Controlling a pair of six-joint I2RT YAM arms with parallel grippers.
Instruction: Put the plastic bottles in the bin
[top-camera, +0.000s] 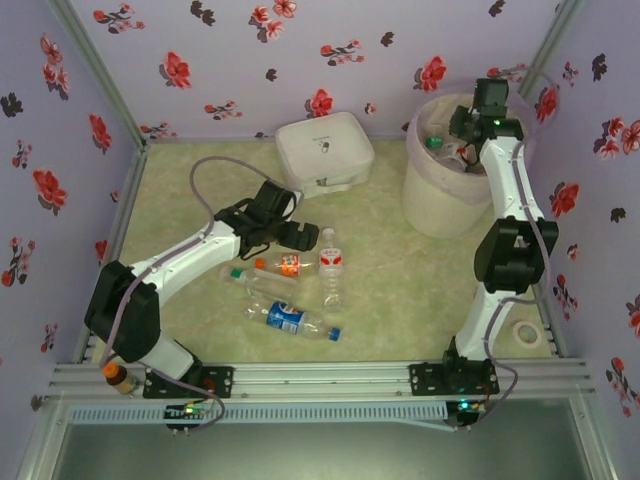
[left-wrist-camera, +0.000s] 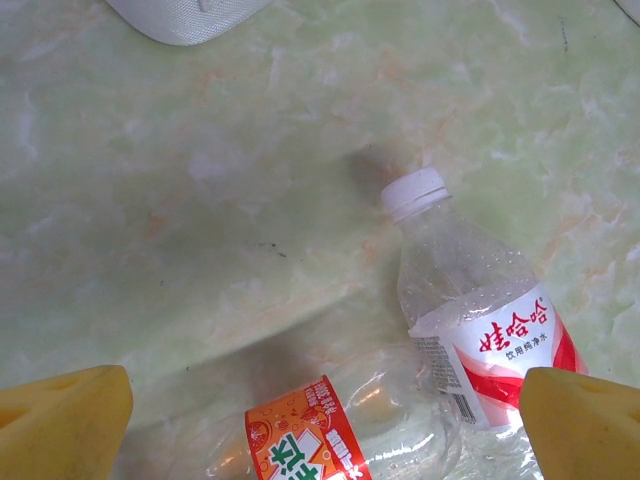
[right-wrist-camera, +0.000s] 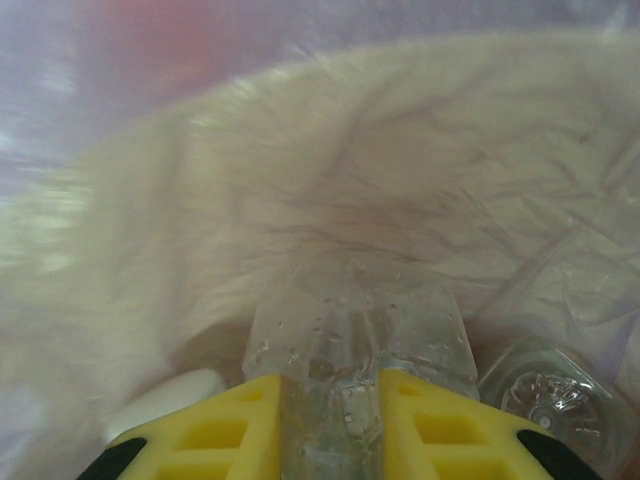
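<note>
- Top view: the right gripper (top-camera: 466, 132) hangs inside the mouth of the large round white bin with a pinkish bag liner (top-camera: 440, 205), far right of the table. From here I cannot tell how its fingers stand.
- Top view: four bottles lie mid-table on the green marbled tabletop (top-camera: 400, 290). They are an orange-labelled clear bottle (top-camera: 285, 264), a white-capped clear bottle with a red label (top-camera: 331, 268), a blue-labelled clear bottle (top-camera: 290, 318) and a green-capped clear bottle without a label (top-camera: 248, 277).
- Top view: the left gripper (top-camera: 295, 232) hovers just above the first two. A flat white square box (top-camera: 325, 150) sits behind them.
- Left wrist view: the left gripper (left-wrist-camera: 325, 425) is spread wide and holds nothing, its yellow fingertips (left-wrist-camera: 60, 420) at the lower corners. The orange-labelled clear bottle (left-wrist-camera: 305, 440) and the white-capped clear bottle with a red label (left-wrist-camera: 480, 310) lie beneath it, overlapping or touching near the right-hand fingertip.
- Right wrist view: the right gripper (right-wrist-camera: 335, 420) is clamped on a clear label-less plastic bottle (right-wrist-camera: 350, 330), with the crinkled liner behind. The round base of another bottle (right-wrist-camera: 545, 395) lies deeper in.
- Step, as I judge it: the right arm is at the drop and the left is lining up a pick.
- Next move: the right fingers need only part. The left must settle on one bottle and straddle its body squarely, since the neighbour crowds it.
- Across views: the wrist cameras settle the finger states, and the top view gives the count left on the table.
</note>
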